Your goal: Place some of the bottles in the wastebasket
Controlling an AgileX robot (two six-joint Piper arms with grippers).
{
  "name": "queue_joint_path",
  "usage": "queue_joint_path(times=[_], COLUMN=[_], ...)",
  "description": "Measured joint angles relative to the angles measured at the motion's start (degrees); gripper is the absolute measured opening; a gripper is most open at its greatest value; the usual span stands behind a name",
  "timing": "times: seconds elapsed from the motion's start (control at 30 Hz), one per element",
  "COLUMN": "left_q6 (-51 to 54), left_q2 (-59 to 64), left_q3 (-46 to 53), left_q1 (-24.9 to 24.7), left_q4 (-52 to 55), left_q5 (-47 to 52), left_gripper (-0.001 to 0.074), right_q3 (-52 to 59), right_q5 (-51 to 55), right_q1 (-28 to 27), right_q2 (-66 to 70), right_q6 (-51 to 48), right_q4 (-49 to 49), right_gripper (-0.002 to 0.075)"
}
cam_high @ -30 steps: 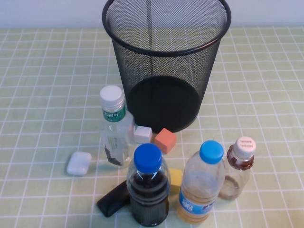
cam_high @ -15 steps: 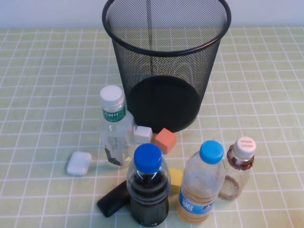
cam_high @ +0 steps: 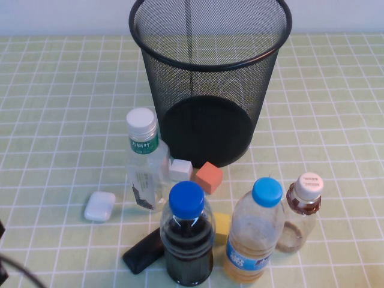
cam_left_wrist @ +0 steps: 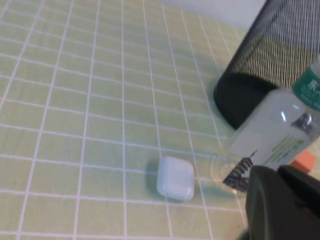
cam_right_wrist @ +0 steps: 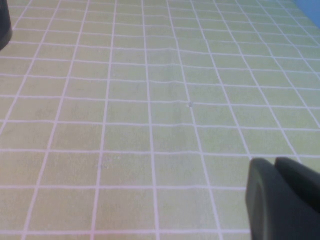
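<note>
The black wire-mesh wastebasket (cam_high: 210,78) stands upright at the back centre. The white-capped, green-label bottle (cam_high: 144,162) stands in front of it to the left. The shorter brown-tinted bottle (cam_high: 300,213) stands at the front right. My left gripper (cam_left_wrist: 277,170) is shut and empty, high over the table near the front left, apart from the green-label bottle (cam_left_wrist: 280,130) and the wastebasket (cam_left_wrist: 270,60). My right gripper (cam_right_wrist: 275,161) is shut and empty over bare tablecloth, out of the high view.
A dark-liquid blue-capped bottle (cam_high: 187,240) and a yellowish light-blue-capped bottle (cam_high: 255,234) stand in front. A white case (cam_high: 99,206) lies left of the bottles. A white cube (cam_high: 180,170), an orange cube (cam_high: 209,177), a yellow piece (cam_high: 222,225) and a black object (cam_high: 143,252) lie among them.
A dark part of my left arm and its cable have come into the high view at the bottom left corner. The bottles and wastebasket have not moved.
</note>
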Motion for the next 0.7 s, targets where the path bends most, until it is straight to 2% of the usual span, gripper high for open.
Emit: queue_joint_path(times=[0.17, 0.37, 0.43, 0.63, 0.7], left_q6=[11.1, 19.5, 20.7, 26.7, 27.5], left_q2=[13.2, 26.2, 29.3, 36.8, 37.8], left_q3=[-9.1, -15.5, -16.6, -17.4, -17.4], left_q1=[0.0, -1.1, -3.6, -17.0, -19.5], left_q4=[-0.1, -1.1, -1.2, -2.0, -2.5], left_q5=[7.1, 9.5, 8.9, 5.3, 3.2], left_gripper=[-0.0004, -0.0004, -0.0005, -0.0004, -0.0004], right_q3=[0.0, 0.0, 0.0, 0.0, 0.0], right_q5=[0.0, 0.0, 0.0, 0.0, 0.0], right_q1=[0.0, 0.0, 0.0, 0.0, 0.0], right_q2=[0.0, 0.0, 0.0, 0.0, 0.0], right_q6=[0.0, 0.0, 0.0, 0.0, 0.0], right_q4=[0.0, 0.0, 0.0, 0.0, 0.0], right_gripper=[-0.001, -0.001, -0.001, -0.001, -0.001])
